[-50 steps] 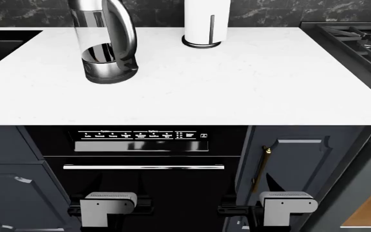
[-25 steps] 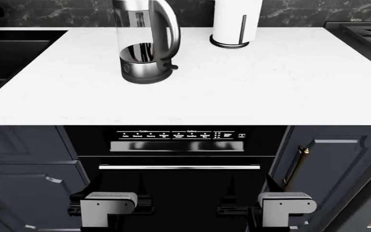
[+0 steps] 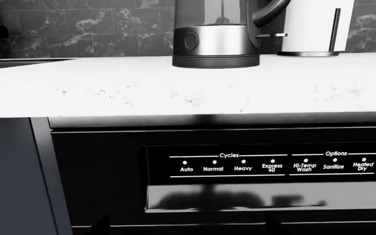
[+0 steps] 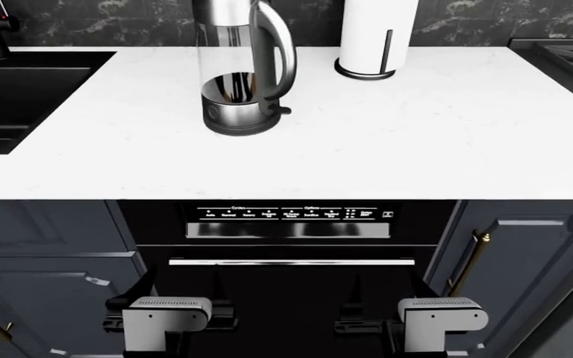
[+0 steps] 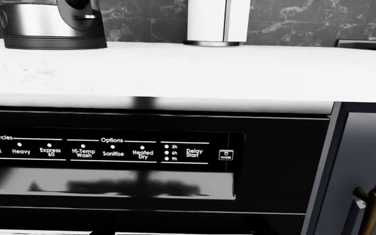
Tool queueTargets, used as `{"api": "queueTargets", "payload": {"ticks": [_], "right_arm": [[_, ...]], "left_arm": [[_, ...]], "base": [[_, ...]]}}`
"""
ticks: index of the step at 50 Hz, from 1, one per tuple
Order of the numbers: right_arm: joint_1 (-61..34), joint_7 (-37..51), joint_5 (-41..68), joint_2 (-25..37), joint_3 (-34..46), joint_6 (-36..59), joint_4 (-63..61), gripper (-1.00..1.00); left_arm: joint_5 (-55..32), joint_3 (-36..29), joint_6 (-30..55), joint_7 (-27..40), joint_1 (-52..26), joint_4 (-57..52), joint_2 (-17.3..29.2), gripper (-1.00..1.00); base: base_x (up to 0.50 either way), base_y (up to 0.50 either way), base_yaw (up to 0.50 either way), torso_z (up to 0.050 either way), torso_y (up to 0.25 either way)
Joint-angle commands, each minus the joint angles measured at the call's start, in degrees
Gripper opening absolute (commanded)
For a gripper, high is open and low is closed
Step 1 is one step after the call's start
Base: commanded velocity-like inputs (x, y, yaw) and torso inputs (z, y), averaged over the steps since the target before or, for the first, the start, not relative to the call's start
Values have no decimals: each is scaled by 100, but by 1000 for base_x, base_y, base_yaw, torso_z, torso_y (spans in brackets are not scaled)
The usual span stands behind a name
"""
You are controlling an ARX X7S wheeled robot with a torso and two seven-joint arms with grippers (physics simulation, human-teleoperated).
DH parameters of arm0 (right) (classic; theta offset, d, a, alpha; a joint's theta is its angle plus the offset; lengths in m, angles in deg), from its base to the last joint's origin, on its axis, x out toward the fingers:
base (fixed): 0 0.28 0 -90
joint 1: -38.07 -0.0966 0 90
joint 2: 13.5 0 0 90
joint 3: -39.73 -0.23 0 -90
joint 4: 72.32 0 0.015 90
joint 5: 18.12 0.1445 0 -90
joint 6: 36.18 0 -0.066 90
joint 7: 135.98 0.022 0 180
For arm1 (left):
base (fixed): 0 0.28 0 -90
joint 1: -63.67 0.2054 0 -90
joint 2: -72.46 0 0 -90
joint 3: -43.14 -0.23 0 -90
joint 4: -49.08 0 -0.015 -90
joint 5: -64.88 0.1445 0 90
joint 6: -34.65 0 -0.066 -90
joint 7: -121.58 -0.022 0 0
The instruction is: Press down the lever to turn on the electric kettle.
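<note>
2 arms hang low in front of the dishwasher [image 4: 292,246], well below the bench [image 4: 366,142] top. The left gripper [image 4: 167,317] and right gripper [image 4: 441,317] show dark, spread fingers above their pale housings in the head view, so both are open; neither touches anything.

Well above and beyond the left gripper, the electric kettle [image 4: 236,74] stands upright on the bench. Its lever [image 4: 283,110] juts from the steel base below the handle foot, on the side nearer the right gripper; it also shows in the left wrist view [image 3: 271,35]. A paper-towel roll [image 4: 371,37] stands farther back, apart from the kettle. A sink [image 4: 18,89] lies beyond the left gripper's outer side.
</note>
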Motion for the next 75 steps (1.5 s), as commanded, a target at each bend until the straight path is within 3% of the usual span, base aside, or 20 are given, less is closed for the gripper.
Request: {"api": "queueTargets", "payload": {"ticks": [1,39,45,59,75], "right_arm": [[24,77,68,64,71,41,-84,100],[23,213,316,210,198,-79,-74,100],[244,215,806,333,-123,-88,-672,100],[188,680,1717,801,-422,1594,-2718,100],[-1583,1260,3032,1618,-731,4363,-4144,100]], "left_arm": [[-44,-81,-140,55,-2,43,69,100],[-223,-212,-313,280,39,-64,201,100],[-529,-27,-352,370,140,-623,227,100],[-994,122,1129,754,-223,-2055,468,100],[-1880,531,3675,1276,-1834,-3524,1001,100]], "base": [[0,0,0,50,0],[0,0,0,48,0],[0,0,0,0,0],[0,0,0,0,0],[0,0,0,0,0]]}}
